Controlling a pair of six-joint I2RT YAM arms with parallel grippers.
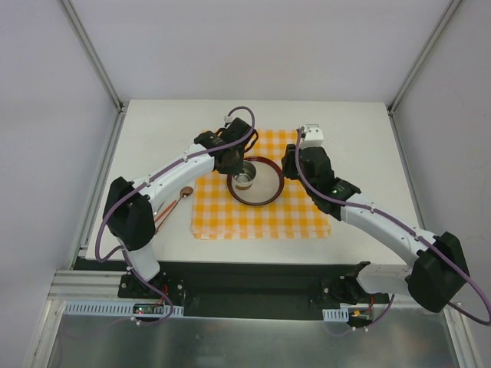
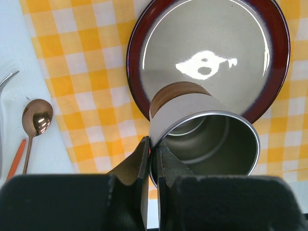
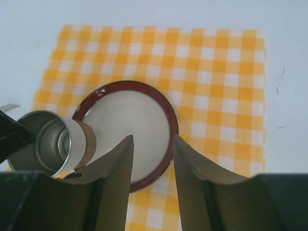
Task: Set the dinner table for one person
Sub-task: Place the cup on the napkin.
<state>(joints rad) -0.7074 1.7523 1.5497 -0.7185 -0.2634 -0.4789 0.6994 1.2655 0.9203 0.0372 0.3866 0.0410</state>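
On the white dinner table [image 1: 153,130] lies an orange-and-white checkered mat [image 1: 299,215], and a red-rimmed plate [image 1: 265,192] rests on it. My left gripper [image 2: 154,147] is shut on the rim of a steel cup [image 2: 207,139], which hangs tilted over the plate [image 2: 211,48] with its mouth toward the camera. In the top view the cup [image 1: 244,181] sits over the plate's left part. My right gripper [image 3: 151,142] stands open over the plate's right rim [image 3: 169,120], with nothing between its fingers. The cup [image 3: 53,142] shows at the left of the right wrist view.
A copper-coloured spoon [image 2: 36,120] lies on the bare table left of the mat, and its bowl [image 1: 186,192] shows in the top view. Fork tines [image 2: 7,79] peek in beside it. White walls enclose the table on three sides.
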